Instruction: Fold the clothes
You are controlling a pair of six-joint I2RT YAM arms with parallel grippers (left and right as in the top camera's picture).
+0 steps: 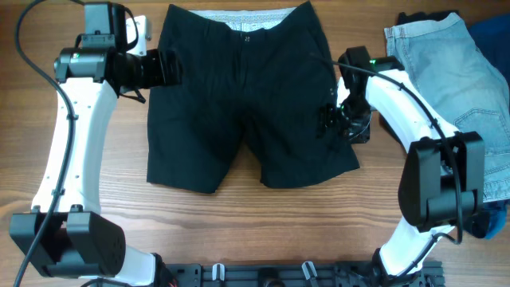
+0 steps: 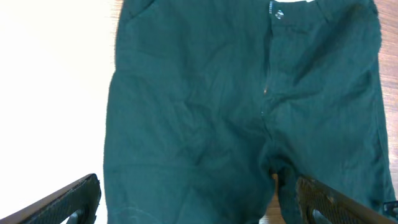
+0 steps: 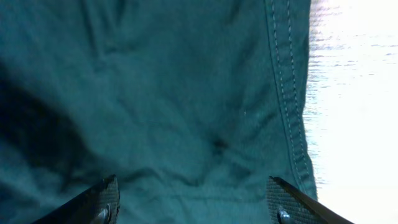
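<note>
A pair of black shorts [image 1: 247, 96] lies flat on the wooden table, waistband at the far edge, legs toward me. My left gripper [image 1: 171, 68] is open at the shorts' left side near the waist; in the left wrist view its jaws [image 2: 199, 202] span the left leg cloth [image 2: 205, 112]. My right gripper [image 1: 331, 119] is open over the right leg's outer edge; in the right wrist view its jaws [image 3: 193, 199] hover above the dark cloth [image 3: 155, 93] beside the stitched side seam [image 3: 287, 99]. Neither gripper holds anything.
A pile of light blue denim [image 1: 458, 76] with darker clothes lies at the far right, beside the right arm. Bare wooden table [image 1: 239, 223] shows in front of the shorts. Bright table surface [image 3: 354, 93] lies right of the seam.
</note>
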